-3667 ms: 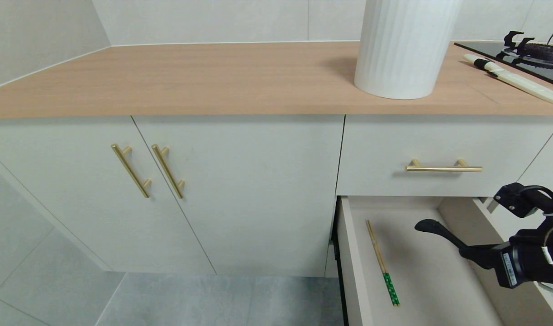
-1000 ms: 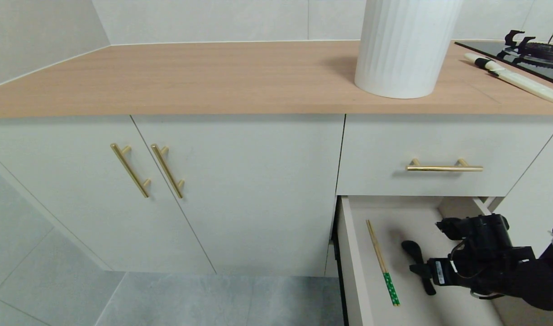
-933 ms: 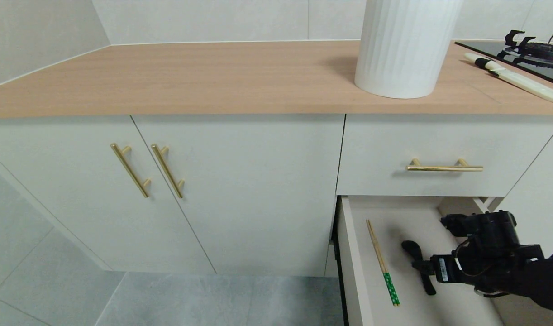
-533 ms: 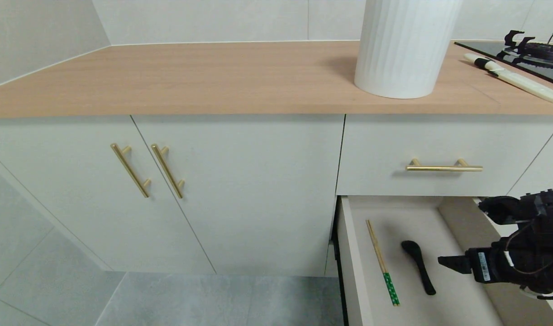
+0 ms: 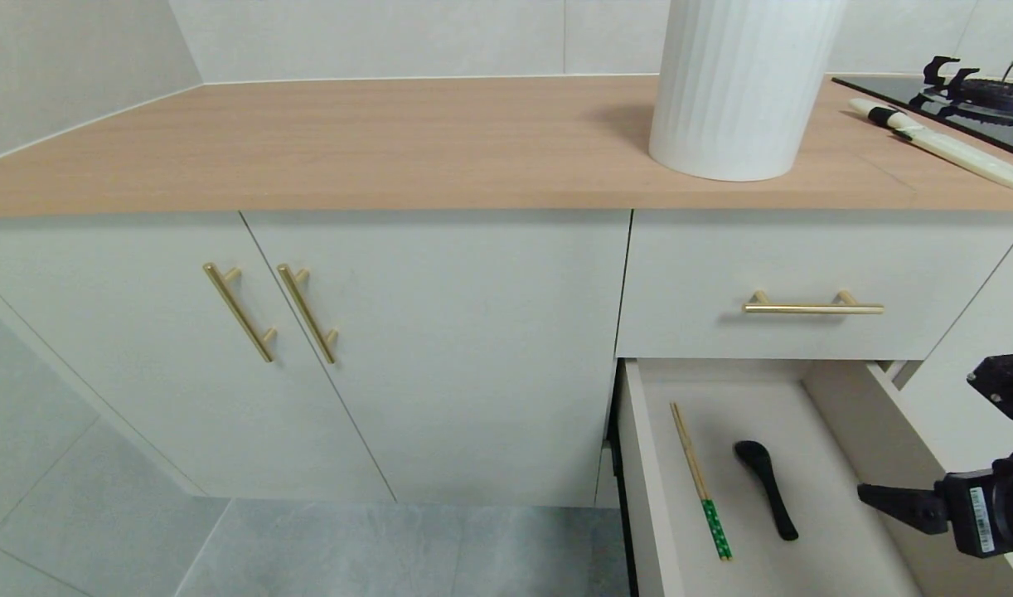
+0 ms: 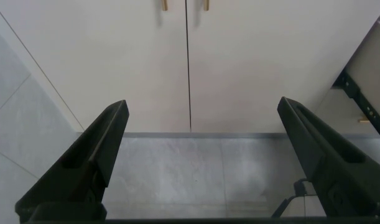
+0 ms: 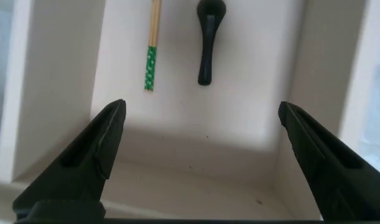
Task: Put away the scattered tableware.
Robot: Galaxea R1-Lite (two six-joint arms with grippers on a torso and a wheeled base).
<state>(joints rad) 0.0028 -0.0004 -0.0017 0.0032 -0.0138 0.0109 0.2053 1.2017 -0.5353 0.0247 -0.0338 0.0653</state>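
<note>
The black spoon [image 5: 765, 489] lay on the floor of the open drawer [image 5: 642, 464], clear of the right claw [image 7: 200, 106], whose fingers stood wide apart and empty near the drawer's right wall. In the head view the spoon sat at about nine o'clock from that claw. The chopsticks [image 5: 700, 481] lay just beside the spoon, at its nine o'clock, not touching it. The left claw [image 6: 202, 109] was spread too, facing the cabinet doors [image 6: 239, 56]. A white sticker [image 5: 981, 519] on the right claw bore print too small to read
</note>
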